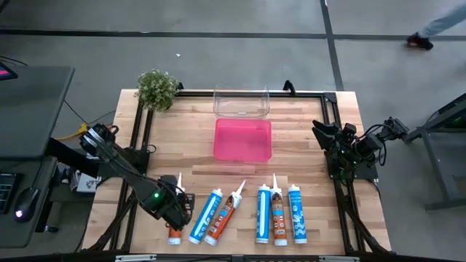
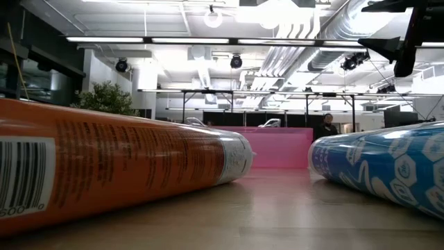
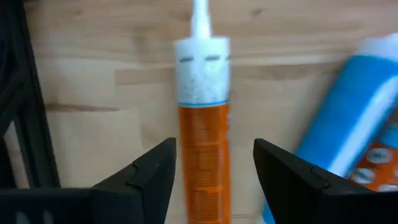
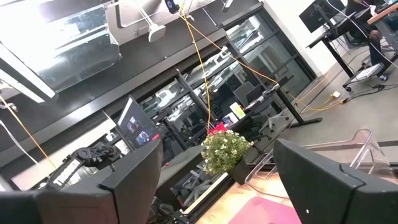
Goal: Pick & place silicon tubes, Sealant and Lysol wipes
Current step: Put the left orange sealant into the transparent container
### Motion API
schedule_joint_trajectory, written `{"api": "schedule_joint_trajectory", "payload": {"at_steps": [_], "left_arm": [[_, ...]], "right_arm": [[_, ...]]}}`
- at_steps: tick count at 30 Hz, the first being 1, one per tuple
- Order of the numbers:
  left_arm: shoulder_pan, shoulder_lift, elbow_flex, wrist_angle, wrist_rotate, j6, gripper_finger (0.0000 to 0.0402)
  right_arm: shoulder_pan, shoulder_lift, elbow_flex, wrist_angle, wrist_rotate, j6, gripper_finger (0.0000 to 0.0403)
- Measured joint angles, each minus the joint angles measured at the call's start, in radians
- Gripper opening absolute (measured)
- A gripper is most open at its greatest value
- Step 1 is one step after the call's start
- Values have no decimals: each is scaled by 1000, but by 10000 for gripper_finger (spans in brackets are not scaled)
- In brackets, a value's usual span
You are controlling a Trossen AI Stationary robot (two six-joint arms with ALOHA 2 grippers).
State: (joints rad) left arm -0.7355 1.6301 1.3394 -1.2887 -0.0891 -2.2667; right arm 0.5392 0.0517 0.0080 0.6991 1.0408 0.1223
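Several sealant tubes lie flat in a row near the table's near edge. The leftmost is an orange tube with a white cap (image 3: 203, 81), (image 1: 175, 234). My left gripper (image 3: 214, 171), (image 1: 176, 209) is open above it, pointing down, one finger on either side of the tube's orange body, with a gap on both sides. To its right lie a blue tube (image 1: 206, 216) and an orange tube (image 1: 224, 215), then three more tubes (image 1: 278, 215). My right gripper (image 4: 217, 180) is open and empty, raised at the table's right edge (image 1: 348, 149).
A pink tray (image 1: 242, 139) sits at the table's middle, with a clear plastic bin (image 1: 241, 102) behind it. A small potted plant (image 1: 156, 89) stands at the far left corner. The low view shows an orange tube (image 2: 104, 167) and a blue tube (image 2: 388, 163) close up.
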Motion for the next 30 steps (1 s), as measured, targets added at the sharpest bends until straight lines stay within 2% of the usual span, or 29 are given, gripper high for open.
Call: {"api": "schedule_joint_trajectory", "payload": {"at_steps": [5,11,16,20,24,30], "left_arm": [[-6,-2,-74,138,9,40,224],[10,2,-139,203,11,2,277],[31,29,-182,231,122,-74,337],[30,31,-245,348,211,-71,375],[31,31,-305,509,206,-45,391],[31,31,-331,533,203,-41,393]], "right_arm": [[0,0,0,0,0,0,303],[0,0,0,0,0,0,303],[0,0,0,0,0,0,303],[0,0,0,-4,0,0,303],[0,0,0,-4,0,0,303],[0,0,0,-7,0,0,303]]}}
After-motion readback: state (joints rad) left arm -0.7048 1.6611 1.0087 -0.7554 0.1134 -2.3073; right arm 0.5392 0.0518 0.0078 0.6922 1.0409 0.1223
